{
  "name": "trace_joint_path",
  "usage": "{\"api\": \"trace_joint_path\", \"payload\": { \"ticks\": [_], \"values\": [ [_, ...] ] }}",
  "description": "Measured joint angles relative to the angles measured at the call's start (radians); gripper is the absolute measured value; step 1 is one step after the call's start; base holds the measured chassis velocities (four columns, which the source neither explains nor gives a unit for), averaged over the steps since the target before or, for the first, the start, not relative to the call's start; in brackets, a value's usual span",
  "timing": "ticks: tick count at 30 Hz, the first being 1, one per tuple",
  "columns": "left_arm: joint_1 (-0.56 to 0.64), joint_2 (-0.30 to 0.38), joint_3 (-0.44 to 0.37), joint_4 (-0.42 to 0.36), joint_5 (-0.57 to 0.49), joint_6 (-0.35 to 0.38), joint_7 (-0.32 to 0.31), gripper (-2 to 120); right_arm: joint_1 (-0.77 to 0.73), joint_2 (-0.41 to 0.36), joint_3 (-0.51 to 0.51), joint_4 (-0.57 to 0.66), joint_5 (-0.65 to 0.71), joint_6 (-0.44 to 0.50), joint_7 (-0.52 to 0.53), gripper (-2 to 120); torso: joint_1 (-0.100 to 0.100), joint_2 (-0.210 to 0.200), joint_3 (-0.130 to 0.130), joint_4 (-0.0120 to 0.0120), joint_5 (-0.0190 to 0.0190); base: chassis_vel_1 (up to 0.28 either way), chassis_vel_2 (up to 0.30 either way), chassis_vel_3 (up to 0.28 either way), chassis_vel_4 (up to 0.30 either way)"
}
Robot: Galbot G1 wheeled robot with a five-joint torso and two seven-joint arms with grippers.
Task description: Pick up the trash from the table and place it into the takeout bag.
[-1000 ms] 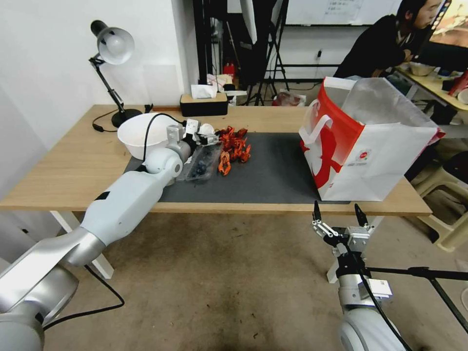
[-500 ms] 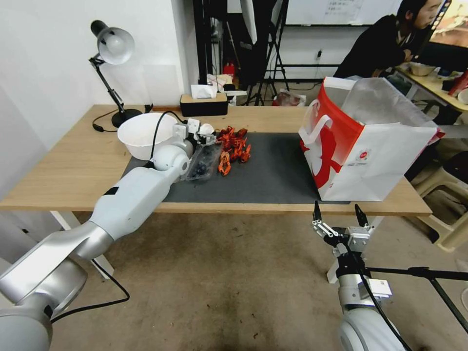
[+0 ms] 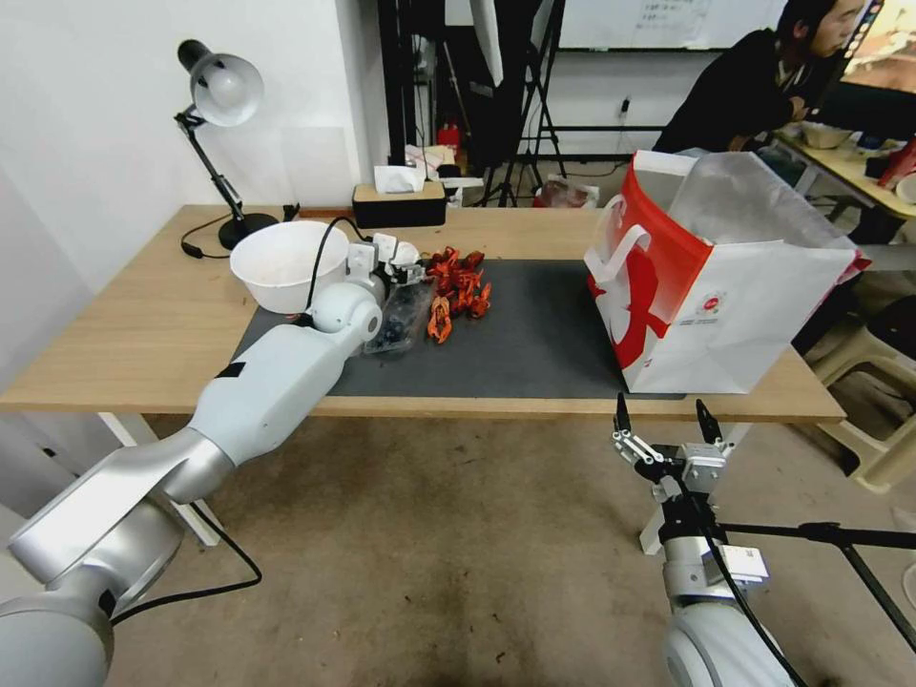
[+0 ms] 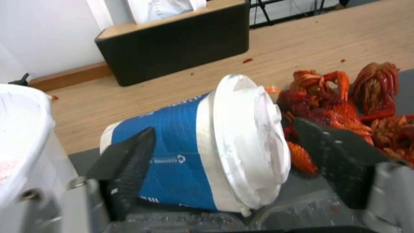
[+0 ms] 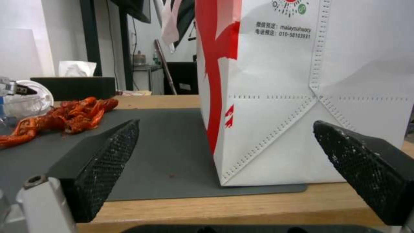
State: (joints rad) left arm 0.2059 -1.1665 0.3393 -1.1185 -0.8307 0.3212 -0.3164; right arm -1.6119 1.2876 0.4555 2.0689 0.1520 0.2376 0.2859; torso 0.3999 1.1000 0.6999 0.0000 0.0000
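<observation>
Clearly the job is at an early stage: most of the trash is on the table (image 3: 143,324), none is visibly on its way to the bag, and what the bag holds cannot be seen. The left gripper (image 4: 224,152) reaches over the dark mat (image 3: 534,343) with its fingers spread wide on either side of a blue-and-white cup (image 4: 198,145) lying on its side, white lid toward the red crayfish shells (image 3: 456,286); the fingers (image 4: 129,161) flank the cup but have not closed on it. A clear plastic tray (image 3: 396,320) lies just below the cup at its 6 o'clock, and a white bowl (image 3: 279,264) sits at its 9 o'clock. The takeout bag (image 3: 725,286) stands open, well apart at the cup's 3 o'clock. The right gripper (image 3: 663,427) waits below the table's front edge, fingers open and holding nothing. Cup, shells and tray are all left to clear.
</observation>
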Motion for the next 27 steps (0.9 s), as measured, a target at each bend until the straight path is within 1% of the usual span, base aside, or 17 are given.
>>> {"api": "trace_joint_path", "payload": {
  "ticks": [1, 2, 3, 7, 20, 21, 22, 24, 25, 26, 27],
  "values": [
    [0.0, 0.0, 0.0, 0.0, 0.0, 0.0, 0.0, 79, 0.0, 0.0, 0.0, 0.0, 0.0, 0.0, 0.0, 100, 0.0, 0.0, 0.0, 0.0, 0.0, 0.0, 0.0, 0.0, 0.0],
    [0.0, -0.001, 0.001, 0.0, 0.001, 0.004, -0.004, 74, 0.0, 0.001, 0.0, -0.001, 0.0, 0.0, 0.0, 100, 0.0, 0.0, 0.0, 0.0, 0.0001, 0.0, 0.0, 0.0, 0.0],
    [0.0, -0.003, 0.001, 0.0, 0.001, 0.005, -0.006, 72, 0.0, 0.001, 0.0, -0.002, 0.0, 0.001, 0.0, 100, 0.0, 0.0, 0.0, 0.0, 0.0001, 0.0, 0.0, 0.0, 0.0],
    [0.0, -0.007, 0.002, 0.002, 0.004, 0.01, -0.012, 68, 0.0, 0.003, 0.0, -0.002, 0.0, 0.001, 0.0, 100, 0.0, 0.0, 0.0, 0.0, 0.0, 0.0, 0.0, 0.0, 0.0],
    [-0.002, -0.01, 0.008, 0.014, 0.03, 0.022, -0.025, 67, -0.001, 0.006, -0.002, -0.002, -0.002, 0.002, 0.0, 100, 0.0, 0.0, 0.0, 0.0, 0.0, 0.0, 0.0, 0.0, 0.0],
    [-0.003, -0.01, 0.009, 0.016, 0.032, 0.022, -0.025, 63, -0.001, 0.007, -0.003, -0.002, -0.002, 0.002, 0.0, 100, 0.0, 0.0, 0.0, 0.0, 0.0001, 0.0, 0.0, 0.0, 0.0],
    [-0.003, -0.01, 0.009, 0.016, 0.032, 0.022, -0.025, 63, -0.001, 0.007, -0.003, -0.002, -0.002, 0.002, 0.0, 100, 0.0, 0.0, 0.0, 0.0, 0.0001, 0.0, 0.0, 0.0, 0.0],
    [-0.005, -0.011, 0.009, 0.019, 0.035, 0.023, -0.025, 55, -0.002, 0.008, -0.003, -0.002, -0.003, 0.002, 0.0, 100, 0.0, 0.0, 0.0, 0.0, 0.0, 0.0, 0.0, 0.0, 0.0],
    [-0.005, -0.011, 0.01, 0.02, 0.036, 0.023, -0.024, 49, -0.002, 0.008, -0.003, -0.002, -0.003, 0.003, -0.001, 100, 0.0, 0.0, 0.0, 0.0, 0.0, 0.0, 0.0, 0.0, 0.0],
    [-0.005, -0.011, 0.01, 0.02, 0.036, 0.023, -0.024, 49, -0.002, 0.008, -0.003, -0.002, -0.003, 0.003, -0.001, 100, 0.0, 0.0, 0.0, 0.0, 0.0, 0.0, 0.0, 0.0, 0.0],
    [-0.005, -0.011, 0.01, 0.021, 0.037, 0.023, -0.023, 43, -0.002, 0.008, -0.003, -0.002, -0.003, 0.003, -0.001, 100, 0.0, 0.0, 0.0, 0.0, 0.0001, 0.0, 0.0, 0.0, 0.0]
  ]
}}
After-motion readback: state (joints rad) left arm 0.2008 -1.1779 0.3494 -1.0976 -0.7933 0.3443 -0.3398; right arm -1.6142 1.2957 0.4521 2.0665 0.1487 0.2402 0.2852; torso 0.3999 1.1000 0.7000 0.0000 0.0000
